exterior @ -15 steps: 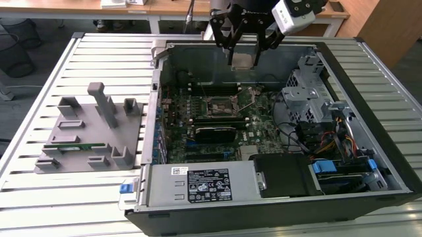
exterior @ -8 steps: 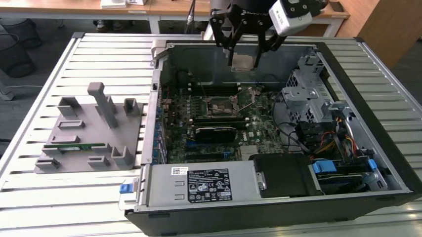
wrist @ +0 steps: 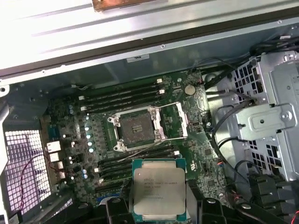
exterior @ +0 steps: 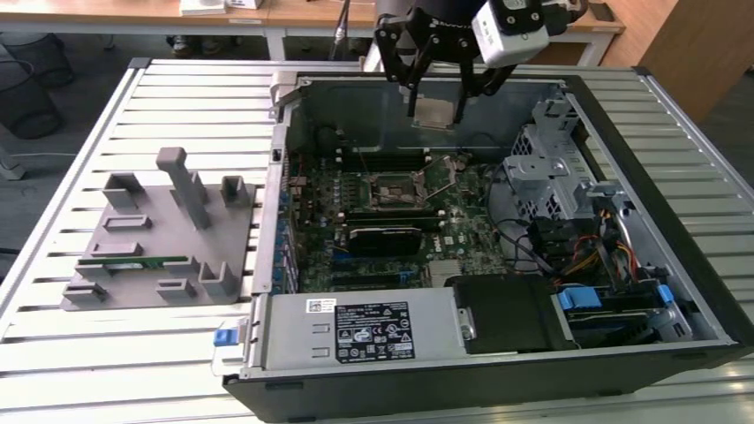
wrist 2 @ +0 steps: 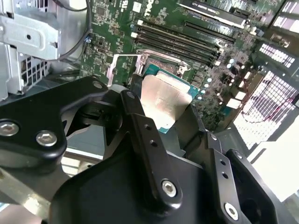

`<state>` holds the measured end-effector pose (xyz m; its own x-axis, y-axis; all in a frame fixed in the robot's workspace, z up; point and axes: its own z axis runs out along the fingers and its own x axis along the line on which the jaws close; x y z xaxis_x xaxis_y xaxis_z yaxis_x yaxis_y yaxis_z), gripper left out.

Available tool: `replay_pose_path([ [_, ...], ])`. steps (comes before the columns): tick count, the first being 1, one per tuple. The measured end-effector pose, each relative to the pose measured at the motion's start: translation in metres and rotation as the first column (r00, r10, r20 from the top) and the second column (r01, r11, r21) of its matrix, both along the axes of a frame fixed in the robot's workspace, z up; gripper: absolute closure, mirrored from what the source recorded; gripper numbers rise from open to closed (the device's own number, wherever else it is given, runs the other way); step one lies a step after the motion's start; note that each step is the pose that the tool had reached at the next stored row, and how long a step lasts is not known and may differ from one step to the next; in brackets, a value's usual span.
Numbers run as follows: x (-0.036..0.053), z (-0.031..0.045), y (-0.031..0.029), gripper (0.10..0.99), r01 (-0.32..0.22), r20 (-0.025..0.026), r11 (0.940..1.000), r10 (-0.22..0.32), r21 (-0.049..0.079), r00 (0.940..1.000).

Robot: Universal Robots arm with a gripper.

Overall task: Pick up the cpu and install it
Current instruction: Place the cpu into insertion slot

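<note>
First wrist view: my end effector clamps the flat silvery square cpu edgewise; likely light, stiff, fragile.

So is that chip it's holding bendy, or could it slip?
Probably stiff: the cpu looks flat though the gripper pinches only its edges. Its smooth metal top looks slippery, so a slip seems possible. Likely light, being thin.

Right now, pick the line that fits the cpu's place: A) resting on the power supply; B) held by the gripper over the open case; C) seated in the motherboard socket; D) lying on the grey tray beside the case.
B: the gripper is shut on the cpu, above the motherboard, whose socket lies empty.
</note>
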<state>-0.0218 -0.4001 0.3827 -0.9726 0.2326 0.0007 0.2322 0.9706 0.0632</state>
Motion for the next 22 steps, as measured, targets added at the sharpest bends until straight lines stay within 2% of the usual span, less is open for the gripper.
replay_pose_path([
  [6, 0.0, -0.0005, 0.0, 0.549, 0.059, 0.0001, 0.9983, -0.059, 0.0, 0.9983],
  [12, 0.0, -0.0009, 0.0, 0.549, 0.112, 0.0001, 0.9937, -0.112, 0.0, 0.9937],
  [22, 0.0, -0.0015, 0.0, 0.549, 0.196, 0.0001, 0.9805, -0.196, 0.0, 0.9805],
])
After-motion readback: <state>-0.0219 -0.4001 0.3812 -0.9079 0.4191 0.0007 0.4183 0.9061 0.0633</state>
